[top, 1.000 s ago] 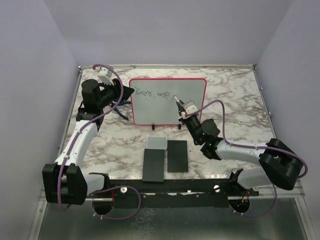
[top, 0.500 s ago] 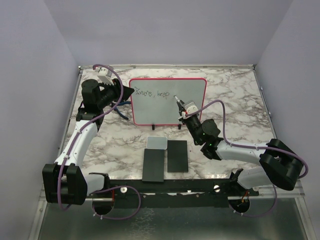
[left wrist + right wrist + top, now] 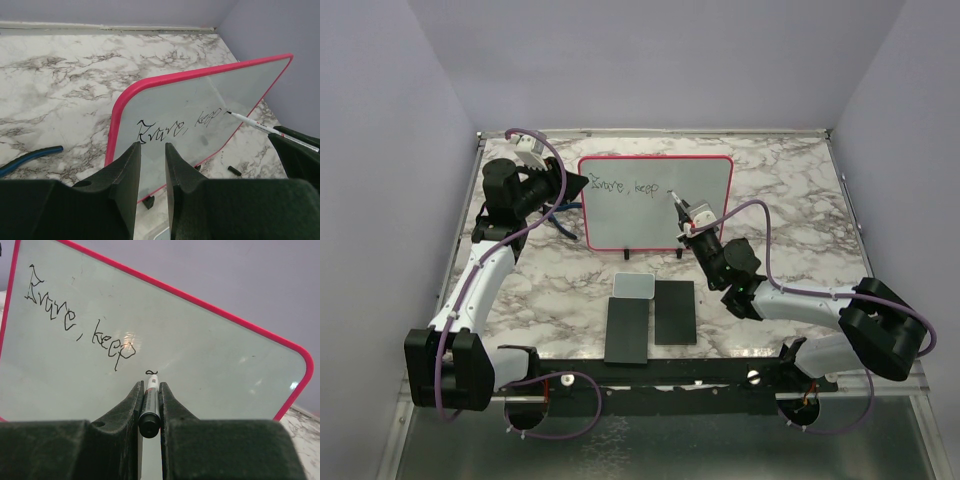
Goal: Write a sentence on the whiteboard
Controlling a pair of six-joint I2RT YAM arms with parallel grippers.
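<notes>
The whiteboard (image 3: 640, 225) stands upright on two black feet at the back of the table, red-pink rim all round. The sentence (image 3: 628, 187) reads as two dark handwritten words along its upper part, also clear in the right wrist view (image 3: 75, 315). My right gripper (image 3: 688, 215) is shut on a white marker (image 3: 151, 395). The marker's tip touches the board just right of the last word, at a small fresh squiggle (image 3: 149, 372). My left gripper (image 3: 152, 145) sits at the board's left edge, jaws a little apart with nothing between them. Whether it touches the board I cannot tell.
Two black slabs (image 3: 627, 330) (image 3: 675, 311) lie in front of the board, with a small grey-white pad (image 3: 635, 285) behind the left one. A pair of blue-handled pliers (image 3: 30, 156) lies on the marble left of the board. Walls close in on the back and both sides.
</notes>
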